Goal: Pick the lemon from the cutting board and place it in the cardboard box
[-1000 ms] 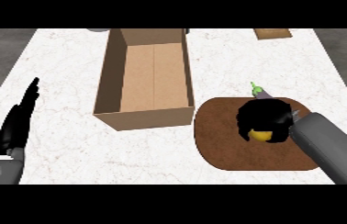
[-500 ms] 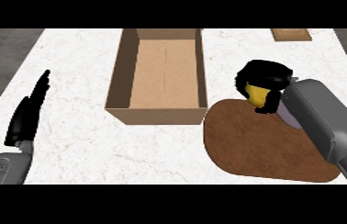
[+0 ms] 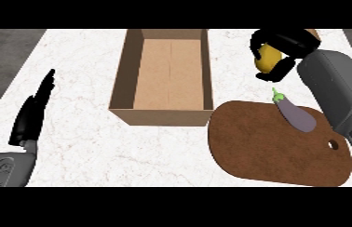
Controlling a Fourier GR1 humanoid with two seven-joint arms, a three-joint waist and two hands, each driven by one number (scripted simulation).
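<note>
My right hand (image 3: pixel 287 43) is curled round the yellow lemon (image 3: pixel 268 57) and holds it in the air, to the right of the cardboard box (image 3: pixel 168 112) and beyond the far edge of the brown cutting board (image 3: pixel 271 147). The box stands open at the middle of the counter; nothing shows inside it. Fingers and thumb hide part of the lemon. At the left edge, my left hand (image 3: pixel 33 112) rests open with its fingers straight, well apart from the box.
A purple eggplant (image 3: pixel 294 111) with a green stem lies on the cutting board's far right part, just below the lifted lemon. White marble counter (image 3: pixel 76 72) spreads between the left hand and the box. The grey right forearm (image 3: pixel 328 89) crosses the board's right side.
The right hand has lifted the lemon off the cutting board and carried it up and away from the board. The eggplant, hidden before by the hand, now shows. The left hand stays still.
</note>
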